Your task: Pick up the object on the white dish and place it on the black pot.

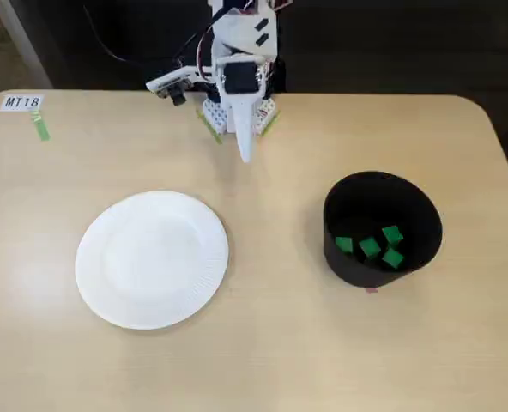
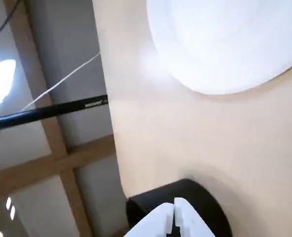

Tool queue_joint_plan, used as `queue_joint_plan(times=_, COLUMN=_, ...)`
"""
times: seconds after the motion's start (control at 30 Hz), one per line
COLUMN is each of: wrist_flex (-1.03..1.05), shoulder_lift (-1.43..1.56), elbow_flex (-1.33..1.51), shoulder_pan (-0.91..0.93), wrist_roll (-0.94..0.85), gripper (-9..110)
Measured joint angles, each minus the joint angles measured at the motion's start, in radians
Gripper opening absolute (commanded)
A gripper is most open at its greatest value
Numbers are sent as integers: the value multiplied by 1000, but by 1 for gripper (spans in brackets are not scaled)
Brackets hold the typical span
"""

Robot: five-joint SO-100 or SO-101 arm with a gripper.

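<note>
The white dish (image 1: 152, 258) lies left of centre on the table in the fixed view, and its surface is bare. It fills the upper right of the wrist view, where the white dish (image 2: 225, 44) also shows nothing on it. The black pot (image 1: 381, 227) stands to the right, with several green cubes (image 1: 370, 248) on its floor. My gripper (image 1: 244, 157) hangs at the back of the table near the arm's base, slanting forward, shut and holding nothing, well away from both. In the wrist view the gripper (image 2: 174, 203) has its fingertips together over the black pot (image 2: 207, 210).
A white "MT18" label (image 1: 21, 102) and a green tape strip (image 1: 41, 129) sit at the table's back left corner. The arm's base (image 1: 237, 112) stands at the back edge. In the wrist view a black rod (image 2: 47, 111) crosses beyond the table edge.
</note>
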Motion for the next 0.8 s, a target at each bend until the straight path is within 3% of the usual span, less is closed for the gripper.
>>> queue_joint_plan(times=0.4, wrist_flex=49, shoulder_lift=25, elbow_flex=290, shoulder_pan=2, wrist_roll=-15, gripper=0)
queue_joint_plan(times=0.8, wrist_flex=55, shoulder_lift=25, elbow_flex=308, shoulder_pan=2, wrist_roll=-15, gripper=0)
